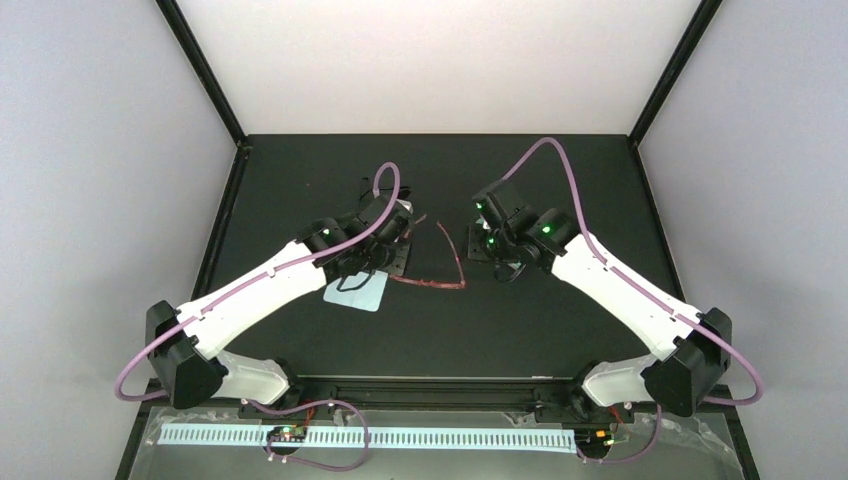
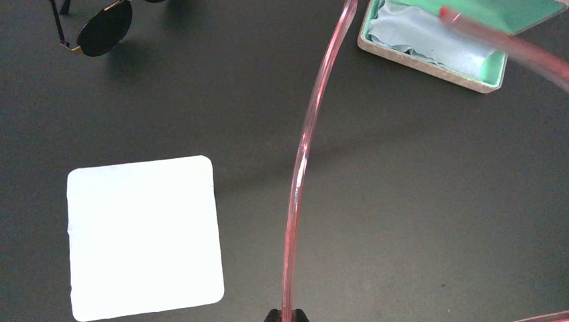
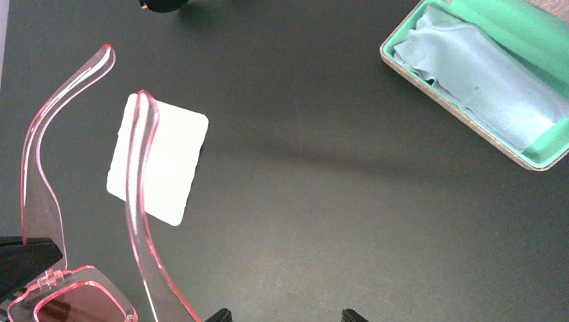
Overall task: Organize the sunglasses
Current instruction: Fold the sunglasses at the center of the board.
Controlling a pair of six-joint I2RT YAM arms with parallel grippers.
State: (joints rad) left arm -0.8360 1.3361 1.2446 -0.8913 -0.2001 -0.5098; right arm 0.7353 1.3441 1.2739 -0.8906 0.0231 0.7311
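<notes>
Left gripper (image 2: 286, 314) pinching sunglasses (image 2: 298, 168), right gripper (image 3: 283, 315) spread alongside

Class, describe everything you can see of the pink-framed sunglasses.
The sunglasses have a translucent pink-red frame that looks like plastic, a tinted see-through lens and two slim curved arms, both unfolded. The left tool clamps one arm near the hinge. Their offset shadow on the dark table suggests they are held above it.
</notes>
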